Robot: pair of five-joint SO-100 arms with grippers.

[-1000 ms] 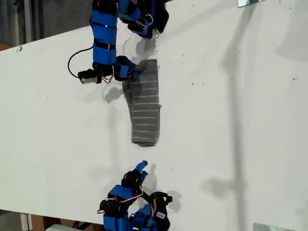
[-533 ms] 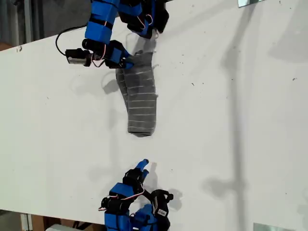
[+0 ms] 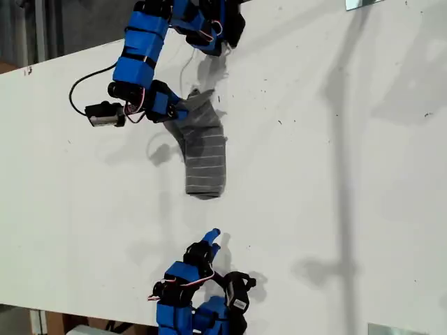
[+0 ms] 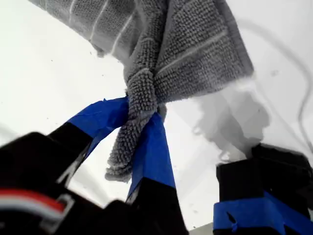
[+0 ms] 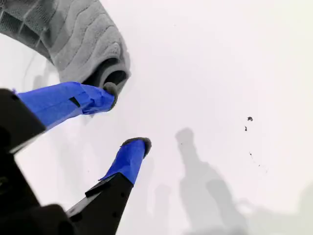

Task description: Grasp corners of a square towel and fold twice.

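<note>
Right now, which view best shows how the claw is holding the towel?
The first wrist view: my first gripper has its blue claw shut on a bunched corner of the towel. The exterior view shows the whole folded towel but hides the pinch. The second wrist view shows only the towel's far end.

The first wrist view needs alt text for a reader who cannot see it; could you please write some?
My first gripper, its fingers wrapped in blue tape, is shut on a bunched corner of the grey white-striped towel. The cloth hangs over a white table.
</note>
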